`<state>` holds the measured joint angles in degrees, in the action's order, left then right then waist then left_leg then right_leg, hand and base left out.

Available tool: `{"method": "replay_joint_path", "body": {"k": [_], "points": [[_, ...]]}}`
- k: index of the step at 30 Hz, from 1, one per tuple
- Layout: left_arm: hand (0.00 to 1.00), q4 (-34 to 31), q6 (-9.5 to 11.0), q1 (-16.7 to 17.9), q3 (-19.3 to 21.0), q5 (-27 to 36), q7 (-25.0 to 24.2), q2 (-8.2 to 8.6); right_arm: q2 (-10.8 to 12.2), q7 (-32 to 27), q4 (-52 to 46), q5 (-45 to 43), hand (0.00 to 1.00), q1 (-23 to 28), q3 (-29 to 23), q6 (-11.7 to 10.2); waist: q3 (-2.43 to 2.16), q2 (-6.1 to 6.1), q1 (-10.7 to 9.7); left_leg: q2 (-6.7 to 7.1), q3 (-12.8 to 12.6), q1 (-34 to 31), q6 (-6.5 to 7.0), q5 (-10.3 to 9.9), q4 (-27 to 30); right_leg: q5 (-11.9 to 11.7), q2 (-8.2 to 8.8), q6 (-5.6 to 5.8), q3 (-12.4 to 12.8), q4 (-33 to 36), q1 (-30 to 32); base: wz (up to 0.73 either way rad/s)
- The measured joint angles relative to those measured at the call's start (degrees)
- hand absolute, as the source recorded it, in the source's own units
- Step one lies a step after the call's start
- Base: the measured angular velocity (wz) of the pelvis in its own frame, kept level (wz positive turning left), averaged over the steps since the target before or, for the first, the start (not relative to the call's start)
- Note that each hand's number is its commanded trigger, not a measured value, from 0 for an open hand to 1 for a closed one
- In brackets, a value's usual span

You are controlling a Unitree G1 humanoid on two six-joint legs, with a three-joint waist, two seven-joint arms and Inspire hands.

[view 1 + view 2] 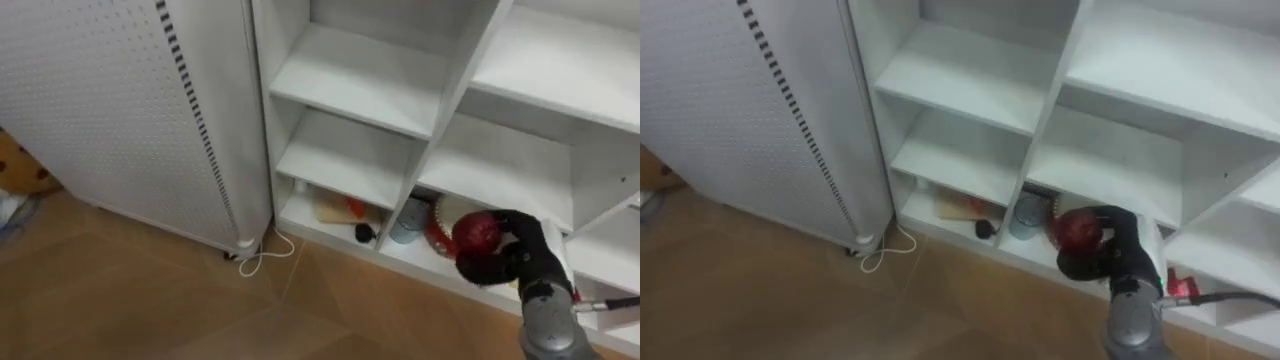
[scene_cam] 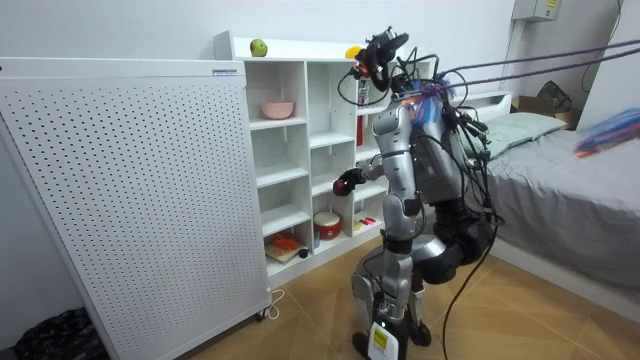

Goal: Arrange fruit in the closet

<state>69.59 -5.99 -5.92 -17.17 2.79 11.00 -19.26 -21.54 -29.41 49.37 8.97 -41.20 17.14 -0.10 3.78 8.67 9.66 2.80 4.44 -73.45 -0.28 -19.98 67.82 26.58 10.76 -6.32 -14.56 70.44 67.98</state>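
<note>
1. Possession check: the round red fruit (image 1: 478, 232) sits in the robot's right hand (image 1: 518, 262), dark fingers curled round it. It is held out in front of the lower compartments of the tall white shelved closet (image 1: 352, 82).
2. Behind it, the bottom shelf carries a red-and-white round drum (image 1: 441, 222) and a grey-blue can (image 1: 407, 222). The compartments just above look free.
3. Handling call: it looks firm, smooth-skinned and light, likely an apple. It may bruise if knocked, and roll once let go.
4. Best hold, I'd say, is around its widest part, fingers wrapping well past the middle.
5. On the closet's top board sits a small green apple (image 2: 259, 47). Any board should take this one too, set down gently.
</note>
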Motion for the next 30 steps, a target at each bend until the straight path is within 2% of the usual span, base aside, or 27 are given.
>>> {"method": "replay_joint_path", "body": {"k": [2,5,7,10,12,19,28,30], "points": [[0.0,0.0,-0.1,-0.4,-0.1,0.0,0.2,-0.16,-1.0,-2.1,2.0,0.0,1.0,-2.6,1.8,0.0,0.19,0.65,-0.1,0.13,-0.6,-1.0,0.29,-0.2,0.9,0.5,0.73,-0.08,0.3,1.5,1.3,0.08],[0.0,-0.8,-0.6,-1.4,0.1,0.0,1.1,-0.2,-1.7,-5.8,4.7,0.4,1.0,-6.3,1.8,0.0,0.29,0.91,-0.1,0.66,-0.7,-3.1,0.38,-0.9,3.3,1.6,1.39,-0.06,0.3,4.0,3.1,0.07],[0.0,-1.0,-0.6,-1.8,0.1,0.1,1.3,-0.26,-2.8,-7.1,4.8,1.2,1.0,-7.3,1.9,0.0,0.3,1.15,-0.1,0.95,-0.6,-4.3,0.58,-1.6,5.0,2.5,1.67,0.18,0.6,5.7,4.0,0.06],[0.0,-1.6,-1.3,-1.6,0.1,0.2,1.4,-0.21,-5.7,-8.1,4.8,2.4,1.0,-9.0,1.9,0.1,0.32,1.19,-0.5,1.31,-0.6,-5.9,1.05,-3.2,8.7,4.3,2.61,0.32,0.6,9.1,5.2,0.02],[0.0,-1.8,-1.4,-1.4,0.2,0.1,1.7,-0.22,-6.3,-8.8,4.7,2.5,1.0,-9.1,1.9,0.1,0.29,1.42,-1.1,1.87,-0.6,-6.0,1.27,-3.9,9.8,5.0,3.15,0.68,0.8,10.3,5.2,0.09],[0.0,-3.1,-1.6,-1.2,0.2,0.1,3.4,-0.42,-7.3,-10.9,4.7,2.5,1.0,-9.5,1.9,0.9,0.22,1.92,-1.8,1.77,-0.9,-6.0,1.93,-5.1,12.0,5.6,3.06,1.13,1.3,11.6,5.1,-0.07],[0.0,-3.2,-1.7,-0.8,0.2,0.1,3.5,-2.9,-8.2,-15.8,4.9,4.9,1.0,-9.5,1.9,1.0,0.21,2.41,-1.8,1.71,-0.9,-6.0,2.32,-5.6,13.4,5.5,3.04,1.47,1.4,12.3,4.8,-0.01],[0.0,-3.2,-2.0,-0.6,0.2,0.0,3.6,-2.92,-8.8,-17.4,5.6,5.8,0.65,-9.5,1.9,1.0,0.21,2.41,-1.6,1.53,-0.9,-6.0,2.53,-5.7,13.7,5.5,2.95,1.54,1.3,12.4,4.6,-0.04]]}}
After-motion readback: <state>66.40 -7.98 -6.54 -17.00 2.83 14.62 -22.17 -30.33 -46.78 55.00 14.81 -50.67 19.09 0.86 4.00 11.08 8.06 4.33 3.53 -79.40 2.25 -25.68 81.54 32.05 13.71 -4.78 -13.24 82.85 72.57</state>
